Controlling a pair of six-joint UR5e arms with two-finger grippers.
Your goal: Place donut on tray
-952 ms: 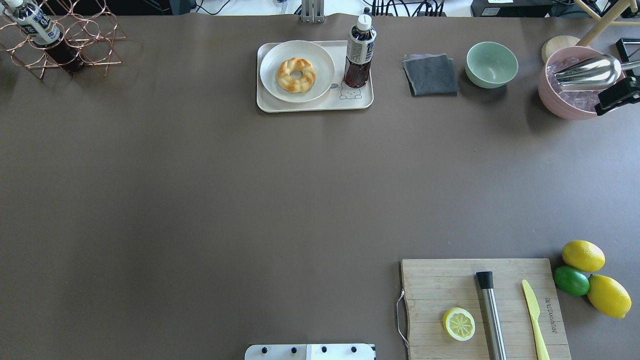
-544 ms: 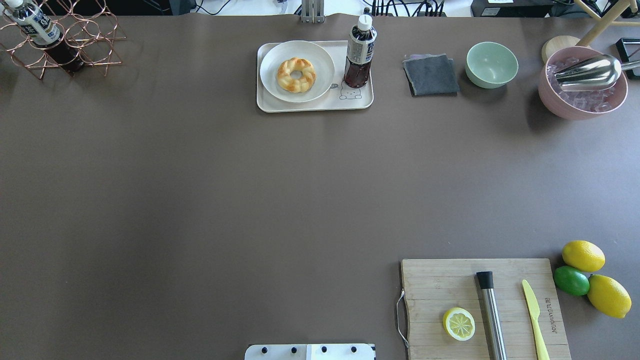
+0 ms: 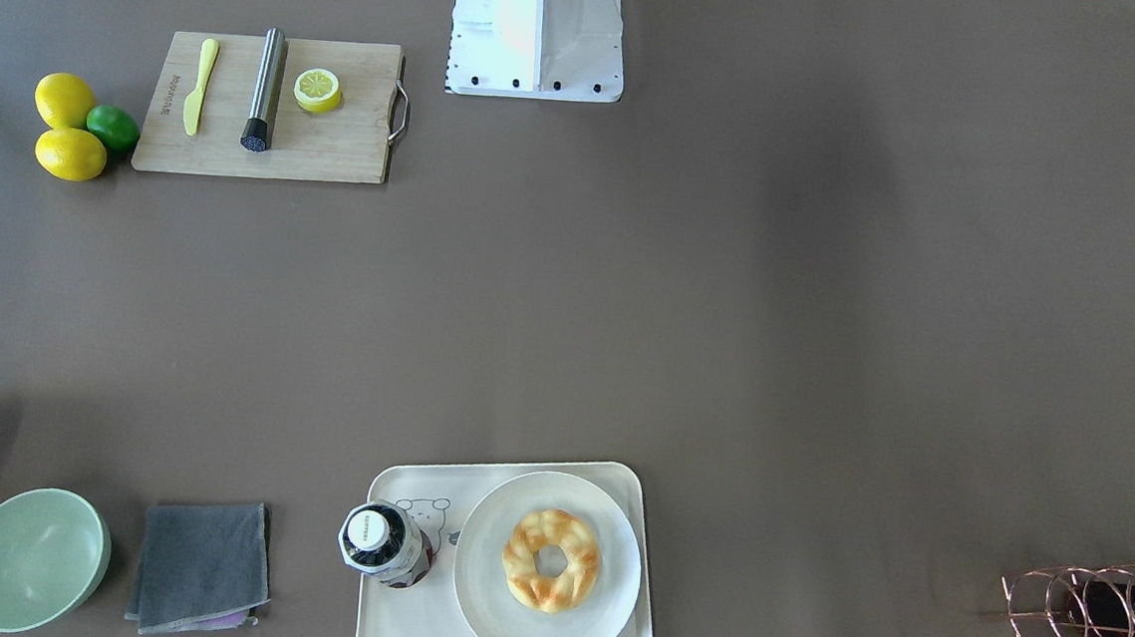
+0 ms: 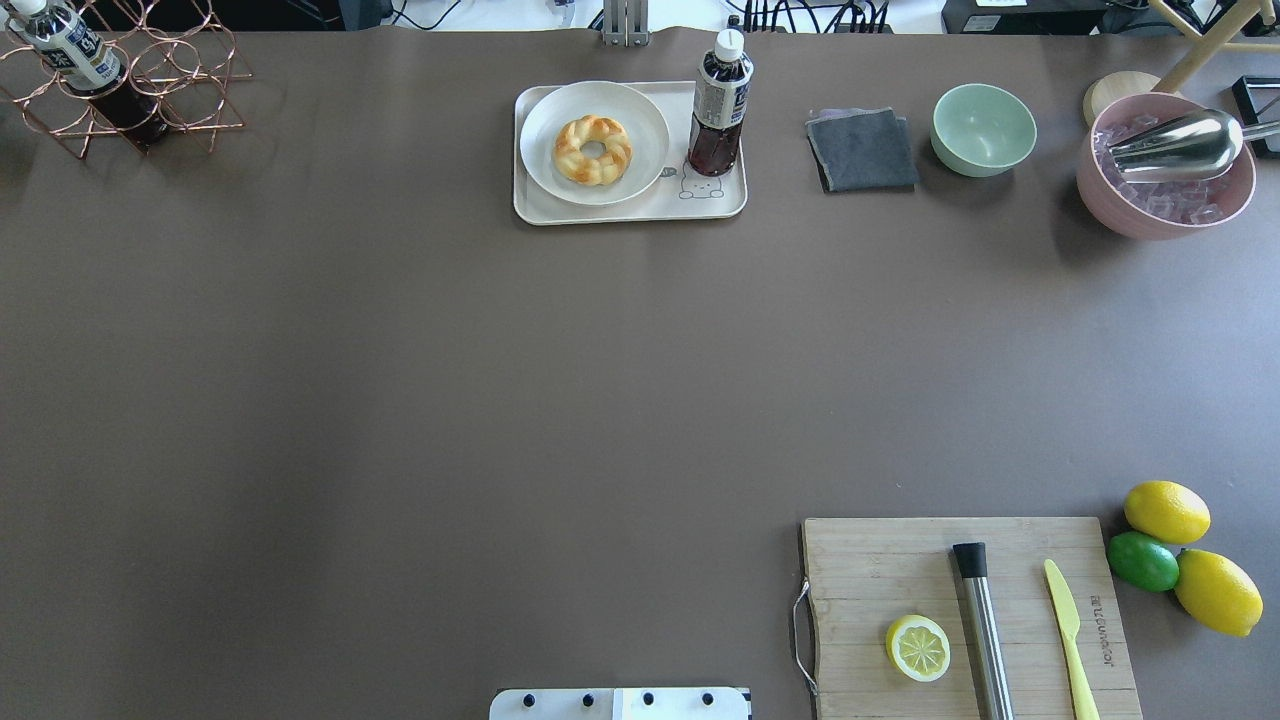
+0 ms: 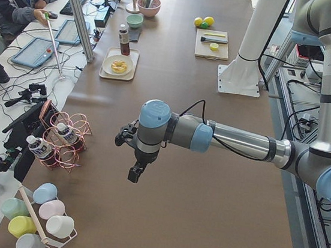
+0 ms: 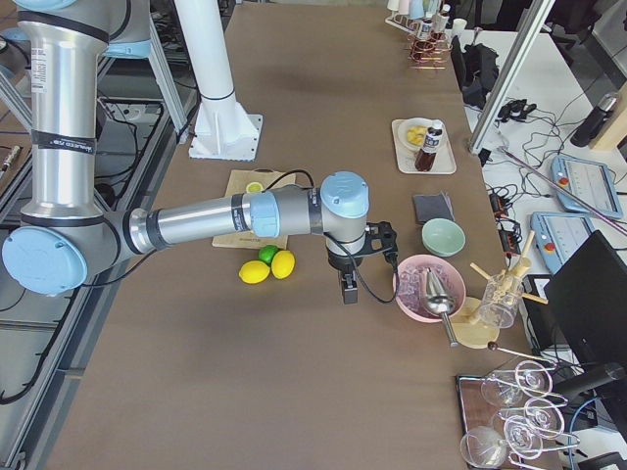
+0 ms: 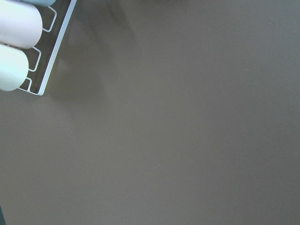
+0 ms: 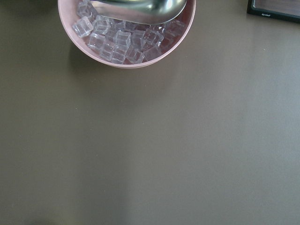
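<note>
Bright, even light from above fills the room. The brown worktop point(image 4: 400, 400) looks matte, crossed by faint, broad darker bands. Shadows are soft, pooling to the left of the pink bowl point(image 4: 1105, 205). The metal scoop point(image 4: 1175, 145) glints. The pale tray point(image 4: 640, 213) is crisp, but the cups point(image 7: 16, 28) in the corner of the left wrist view are washed out and blurred.

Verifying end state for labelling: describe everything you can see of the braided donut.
The golden-brown braided ring donut looks like glossy baked dough, pale yellow in the twists with darker orange-brown patches and a small open centre hole. It appears whole and lies flat, roughly centred on the round off-white plate, which sits on the cream-white rectangular tray. Only the plate touches it. The dark-drink plastic bottle stands apart from it on the same tray.
</note>
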